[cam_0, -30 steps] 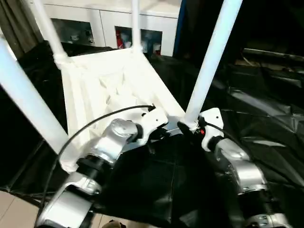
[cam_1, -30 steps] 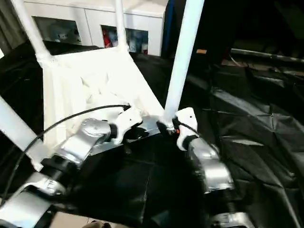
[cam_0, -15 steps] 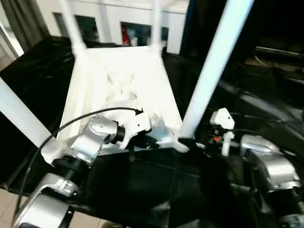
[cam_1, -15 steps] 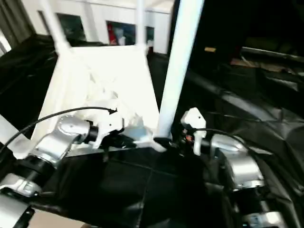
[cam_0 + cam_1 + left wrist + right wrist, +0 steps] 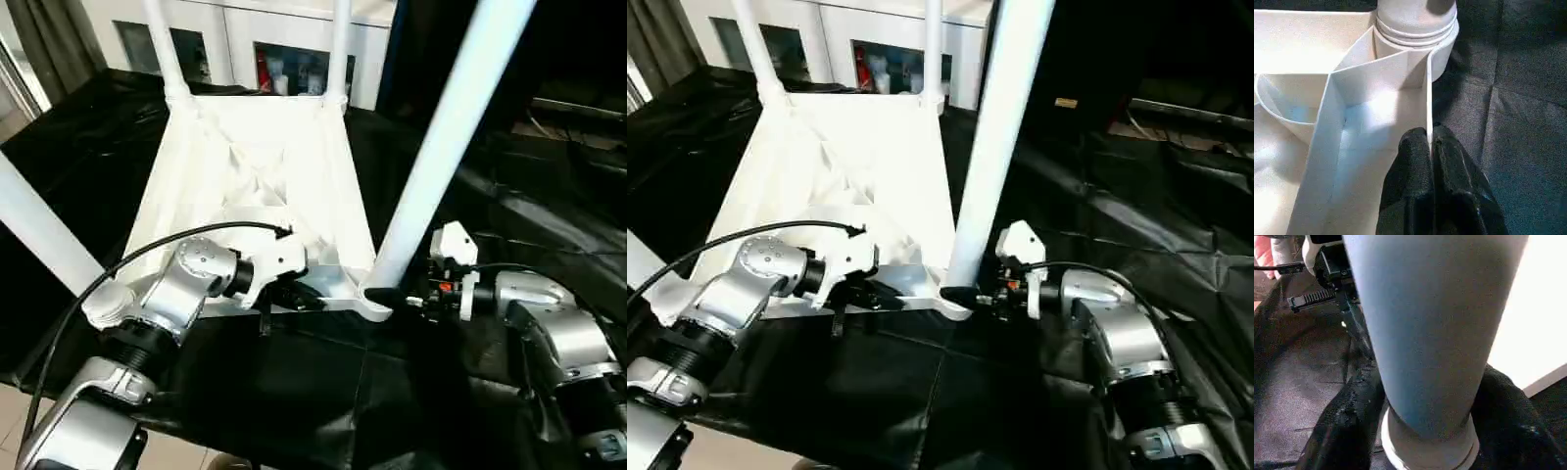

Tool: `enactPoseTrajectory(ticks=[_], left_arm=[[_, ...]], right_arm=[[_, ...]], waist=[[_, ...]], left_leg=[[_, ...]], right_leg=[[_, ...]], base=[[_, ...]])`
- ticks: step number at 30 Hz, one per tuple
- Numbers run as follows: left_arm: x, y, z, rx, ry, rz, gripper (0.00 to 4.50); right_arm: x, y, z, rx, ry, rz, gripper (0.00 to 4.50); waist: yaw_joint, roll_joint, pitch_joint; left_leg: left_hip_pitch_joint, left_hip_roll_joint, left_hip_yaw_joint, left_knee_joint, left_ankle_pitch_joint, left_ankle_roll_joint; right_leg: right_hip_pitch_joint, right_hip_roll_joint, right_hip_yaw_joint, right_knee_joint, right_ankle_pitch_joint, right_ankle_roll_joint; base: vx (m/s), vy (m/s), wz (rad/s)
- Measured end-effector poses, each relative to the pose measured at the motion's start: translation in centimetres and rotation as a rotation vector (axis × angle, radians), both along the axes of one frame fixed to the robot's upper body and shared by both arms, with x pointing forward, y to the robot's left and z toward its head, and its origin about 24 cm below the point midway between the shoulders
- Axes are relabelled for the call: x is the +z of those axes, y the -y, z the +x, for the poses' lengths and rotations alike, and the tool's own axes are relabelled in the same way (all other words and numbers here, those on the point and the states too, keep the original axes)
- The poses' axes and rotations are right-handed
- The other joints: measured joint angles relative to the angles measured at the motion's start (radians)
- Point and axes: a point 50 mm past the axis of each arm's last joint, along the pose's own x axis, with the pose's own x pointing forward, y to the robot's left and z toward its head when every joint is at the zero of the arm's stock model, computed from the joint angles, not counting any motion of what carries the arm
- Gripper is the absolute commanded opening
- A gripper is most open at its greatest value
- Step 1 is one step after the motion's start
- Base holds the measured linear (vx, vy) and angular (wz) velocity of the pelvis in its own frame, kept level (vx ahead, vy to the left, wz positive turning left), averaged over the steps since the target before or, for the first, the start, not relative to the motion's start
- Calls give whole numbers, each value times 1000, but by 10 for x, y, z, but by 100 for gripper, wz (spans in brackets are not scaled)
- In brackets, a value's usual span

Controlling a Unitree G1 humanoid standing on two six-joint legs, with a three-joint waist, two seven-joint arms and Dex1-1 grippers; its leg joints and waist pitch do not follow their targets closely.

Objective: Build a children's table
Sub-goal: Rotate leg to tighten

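The children's table lies upside down on the black-draped work table (image 5: 509, 215), its white tabletop (image 5: 260, 166) filling the centre and upper left of the head views. All four tube legs stand up from the corner sockets and all are cut off by the frame: the near right leg (image 5: 441, 147) runs out at the upper right, the near left leg (image 5: 39, 230) leaves at the left edge, and the two far legs (image 5: 165, 44) (image 5: 340, 44) leave at the top. The ribbing inside the tabletop is washed out by glare and hard to read.

The left gripper (image 5: 1430, 147) sits at the near rim, bottom centre of the left wrist view; its two black fingers (image 5: 1413, 161) are pressed together with the thin rim wall pinched between them. Beyond them rises the ringed corner socket (image 5: 1418, 44). In the head views this grip is partly hidden behind the white wrist housing.

The right gripper (image 5: 1425, 416) reaches in from the lower right to the base of the near right leg. Its fingers (image 5: 1349, 421) stand one on each side of the tube just above the socket collar (image 5: 1427, 450), close against it; whether they actually press on it cannot be made out.

White cabinets (image 5: 274, 59) with dim, unreadable contents line the top edge.
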Motion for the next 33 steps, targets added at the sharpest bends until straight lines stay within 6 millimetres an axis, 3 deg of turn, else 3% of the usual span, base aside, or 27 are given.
enactPoseTrajectory(ticks=[6,11,17,19,22,26,28,32,33], left_arm=[[0,1,0,-5,3,1,0],[-2,5,0,5,9,-4,0],[-7,25,11,167,64,-9,0],[-11,40,16,251,73,-9,0],[-14,52,17,301,68,-9,0],[-15,61,18,335,71,-5,0],[-15,62,18,336,73,-7,0],[-14,64,17,325,73,-12,0],[-14,64,17,318,73,-14,0]], right_arm=[[0,2,0,-1,1,-7,197],[-4,2,-2,-43,-2,13,195],[-19,-10,8,-397,15,75,193],[-22,-21,15,-608,13,104,193],[-24,-25,19,-732,26,76,193],[-26,-33,22,-837,44,55,193],[-25,-32,23,-842,53,49,247],[-28,-32,21,-841,41,44,270],[-28,-30,21,-828,44,42,296]], waist=[[3,0,0],[4,0,0],[-13,-4,1],[-24,-5,1],[-27,1,1],[-41,16,7],[-53,21,10],[-55,20,11],[-55,19,10]], left_leg=[[0,0,0,0,0,0],[1,0,0,0,0,0],[13,-1,1,0,0,-1],[15,-2,-2,0,0,-1],[16,-4,-13,-6,-1,0],[17,-2,-25,-10,-1,0],[17,-5,-27,-10,-1,0],[17,-16,-27,-10,-4,5],[16,-20,-26,-10,-4,5]], right_leg=[[0,0,0,0,0,0],[2,0,0,0,0,0],[10,-1,3,-3,-7,10],[13,-1,1,-6,-8,12],[18,-1,-11,-30,-8,13],[39,-2,-36,-70,-8,12],[46,-4,-36,-78,-9,12],[45,-14,-34,-75,-9,12],[46,-18,-33,-71,-9,12]], base=[[0,0,0],[0,0,0],[-23,2,-2],[-55,6,-3],[-58,26,-4],[-3,14,0],[-10,54,2],[0,0,0],[0,0,0]])
